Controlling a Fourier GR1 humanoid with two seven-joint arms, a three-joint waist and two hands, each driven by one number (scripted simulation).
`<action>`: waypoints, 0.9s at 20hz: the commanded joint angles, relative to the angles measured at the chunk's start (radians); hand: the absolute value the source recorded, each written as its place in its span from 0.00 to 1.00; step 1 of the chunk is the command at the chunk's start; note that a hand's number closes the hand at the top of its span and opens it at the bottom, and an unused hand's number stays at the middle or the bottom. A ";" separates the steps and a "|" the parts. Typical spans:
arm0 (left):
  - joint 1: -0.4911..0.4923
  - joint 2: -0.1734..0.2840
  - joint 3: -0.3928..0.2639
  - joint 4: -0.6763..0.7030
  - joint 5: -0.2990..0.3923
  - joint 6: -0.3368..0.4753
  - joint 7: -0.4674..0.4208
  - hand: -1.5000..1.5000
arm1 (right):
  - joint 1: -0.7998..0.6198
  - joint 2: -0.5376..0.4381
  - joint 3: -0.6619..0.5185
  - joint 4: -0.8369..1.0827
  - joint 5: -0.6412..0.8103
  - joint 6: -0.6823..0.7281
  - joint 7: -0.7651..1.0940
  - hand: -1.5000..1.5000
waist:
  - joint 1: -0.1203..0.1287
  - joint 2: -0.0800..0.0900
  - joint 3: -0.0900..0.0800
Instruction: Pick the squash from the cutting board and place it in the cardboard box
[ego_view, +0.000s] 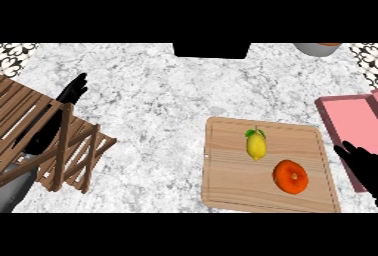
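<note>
Marble counter (170, 100) seen from steeply above. At four o'clock lies a wooden cutting board (270, 166) with two items on it: a yellow lemon near the board's centre, and a round orange squash (290, 176) just beside it toward five o'clock, apart from it. No hand touches either. The right hand (362, 165) sits at the board's three o'clock edge, fingers straight and relaxed, holding nothing. The left hand (71, 92) shows at nine o'clock beyond a slatted wooden crate (52, 145), fingers extended, empty, resting. A pink box (347, 122) sits at two o'clock, partly behind the right hand; no cardboard-coloured box is visible. Likely risks: the hand could close on the nearby lemon instead, or knock it while reaching across, and the receiving box is ambiguous.
</note>
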 joint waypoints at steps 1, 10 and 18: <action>-0.067 -0.070 -0.029 -0.055 -0.006 -0.006 0.008 0.50 | -0.111 0.061 0.083 0.022 -0.011 0.079 0.167 0.00 | -0.006 -0.006 0.012; -0.022 -0.094 -0.010 -0.077 -0.028 -0.008 -0.002 0.50 | -0.309 0.286 0.296 0.146 0.094 0.156 0.354 0.00 | -0.007 -0.010 0.012; -0.041 -0.105 0.001 -0.120 -0.048 -0.018 0.062 0.50 | -0.407 0.407 0.333 0.342 0.194 0.157 0.328 0.00 | -0.014 -0.012 0.014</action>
